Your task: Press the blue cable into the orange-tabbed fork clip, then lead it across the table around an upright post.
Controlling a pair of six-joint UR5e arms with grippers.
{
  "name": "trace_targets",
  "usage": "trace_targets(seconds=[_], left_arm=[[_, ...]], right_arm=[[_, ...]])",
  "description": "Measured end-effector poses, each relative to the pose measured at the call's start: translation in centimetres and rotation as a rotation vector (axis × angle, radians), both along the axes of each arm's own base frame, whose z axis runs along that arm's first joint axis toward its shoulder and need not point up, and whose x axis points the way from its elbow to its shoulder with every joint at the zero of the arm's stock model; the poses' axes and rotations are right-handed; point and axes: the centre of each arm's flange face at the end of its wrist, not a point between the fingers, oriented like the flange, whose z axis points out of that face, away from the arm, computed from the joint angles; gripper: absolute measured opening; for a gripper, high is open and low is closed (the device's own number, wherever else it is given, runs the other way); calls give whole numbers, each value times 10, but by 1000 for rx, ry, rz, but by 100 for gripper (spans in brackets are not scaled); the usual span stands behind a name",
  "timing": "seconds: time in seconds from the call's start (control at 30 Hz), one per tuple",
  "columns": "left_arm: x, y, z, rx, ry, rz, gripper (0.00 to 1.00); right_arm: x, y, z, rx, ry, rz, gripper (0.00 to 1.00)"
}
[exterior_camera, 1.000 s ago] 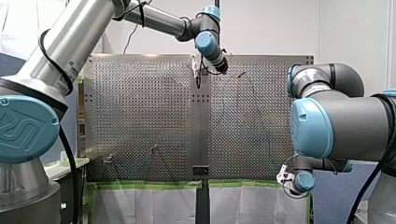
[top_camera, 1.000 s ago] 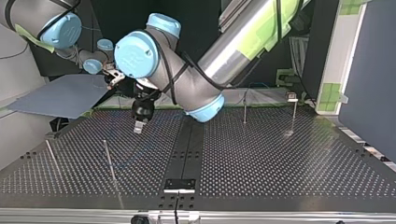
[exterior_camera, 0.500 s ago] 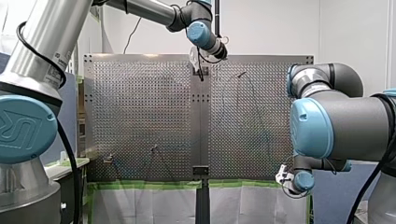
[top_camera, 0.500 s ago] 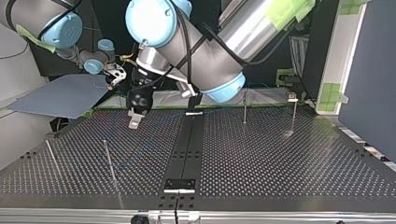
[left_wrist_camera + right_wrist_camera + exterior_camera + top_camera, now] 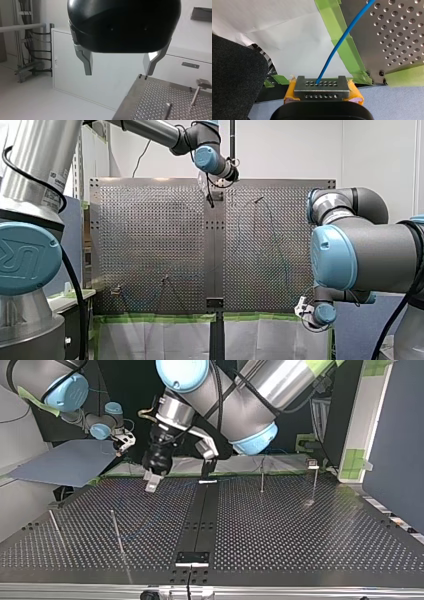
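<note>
My left gripper (image 5: 119,68) is open with nothing between its metal fingers (image 5: 87,62), and it hangs near the middle of the table's back. It shows in the top view (image 5: 151,481) above the left half's back rows. My right gripper (image 5: 321,86), with yellow pads, is shut on the blue cable (image 5: 342,40) just off the table's taped edge, and is also seen in the top view (image 5: 125,442). The cable (image 5: 145,527) runs faintly over the perforated plate. A small clip (image 5: 313,464) stands at the top view's back right, beside an upright post (image 5: 261,476).
Two thin slanted posts (image 5: 117,532) (image 5: 55,527) stand at the top view's front left. A black strip (image 5: 200,520) divides the perforated table. A grey-blue sheet (image 5: 65,462) lies off the left edge, and green tape (image 5: 342,42) lines the table edge near my right gripper.
My left arm has lifted and swung its wrist round, and its gripper has risen towards the back rows in the top view. My right arm has not moved.
</note>
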Motion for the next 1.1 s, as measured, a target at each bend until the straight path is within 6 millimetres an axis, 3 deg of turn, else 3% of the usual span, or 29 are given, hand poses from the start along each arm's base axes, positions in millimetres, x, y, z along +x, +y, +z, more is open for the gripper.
trace_targets(seconds=[0.33,0.57,0.77,1.1], left_arm=[[-1,4,-38,47,-23,18,99],[4,18,-66,67,-27,99,99],[10,35,-92,99,-33,187,99],[43,82,-134,72,-21,251,99]], right_arm=[[2,1,0,0,2,5,0],[4,1,0,0,3,7,0],[4,1,0,0,5,9,0],[6,1,0,-1,7,14,0]])
